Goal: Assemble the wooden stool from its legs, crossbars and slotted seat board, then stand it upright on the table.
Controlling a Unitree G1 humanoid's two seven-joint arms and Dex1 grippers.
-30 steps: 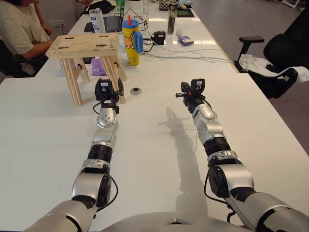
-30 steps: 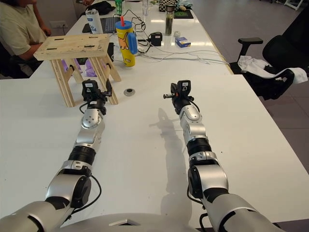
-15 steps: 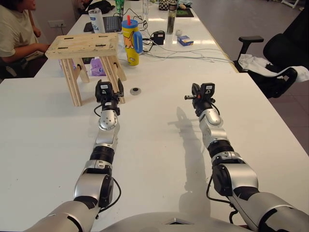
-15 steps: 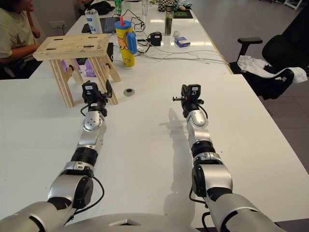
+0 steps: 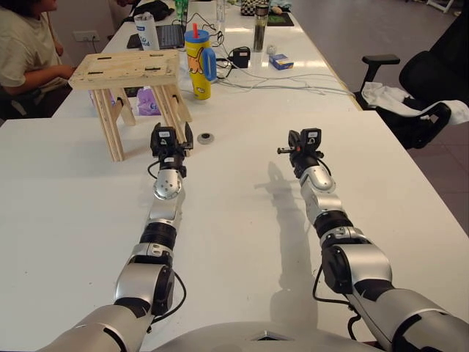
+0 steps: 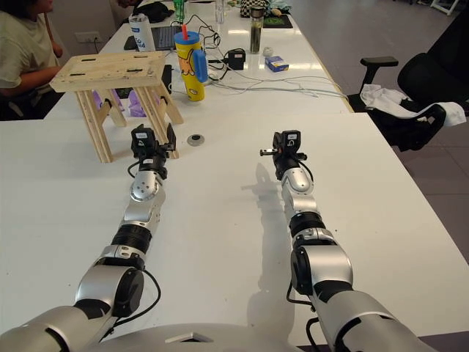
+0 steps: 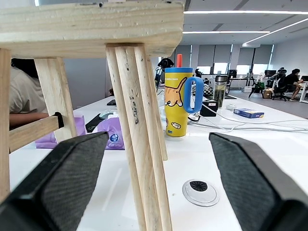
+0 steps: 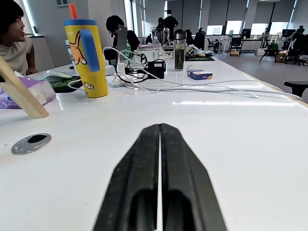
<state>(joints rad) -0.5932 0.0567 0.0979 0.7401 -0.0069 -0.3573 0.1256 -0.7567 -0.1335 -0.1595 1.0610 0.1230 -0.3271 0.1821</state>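
The wooden stool (image 5: 128, 70) stands upright on its legs at the far left of the white table (image 5: 234, 220), slotted seat board on top. My left gripper (image 5: 170, 137) is low at the stool's near right leg (image 7: 139, 144). Its padded fingers (image 7: 62, 183) are spread wide open, with the leg just ahead in the gap and untouched. My right gripper (image 5: 304, 139) hovers over the table's middle, well right of the stool. Its fingers (image 8: 144, 159) are pressed together and hold nothing.
A yellow cup with a blue handle (image 5: 199, 62) stands behind the stool, and a round cable grommet (image 5: 206, 137) lies between the two grippers. Cables, a laptop and bottles crowd the far table. A person sits at far left, and an office chair (image 5: 418, 81) stands at right.
My left gripper has edged right, closer to the stool's leg. My right gripper has swung right, then drifted slightly back. The stool has not moved.
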